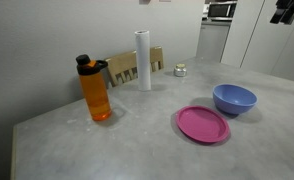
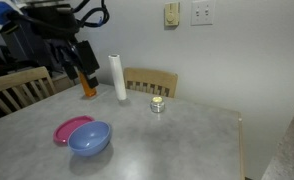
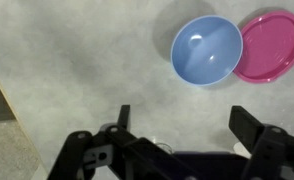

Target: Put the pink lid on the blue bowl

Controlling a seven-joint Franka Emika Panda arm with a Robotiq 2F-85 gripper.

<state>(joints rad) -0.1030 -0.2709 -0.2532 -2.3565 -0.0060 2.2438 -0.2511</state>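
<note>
Looking down through the wrist view, I have the flat round magenta-pink plastic lid (image 3: 272,45) at the far right, beyond and to the right of the gripper (image 3: 183,120). The small round periwinkle-blue plastic bowl (image 3: 206,50) lies just left of it, closer to the line straight ahead of the jaws. Both rest on the grey tabletop (image 1: 107,145), rims just beside each other; in an exterior view the lid (image 1: 203,124) sits nearer and left of the bowl (image 1: 234,98). Being a disc, the lid has no long axis, so I judge any heading across its rim will serve. The jaws stand spread wide, empty, touching nothing, well above the table.
</note>
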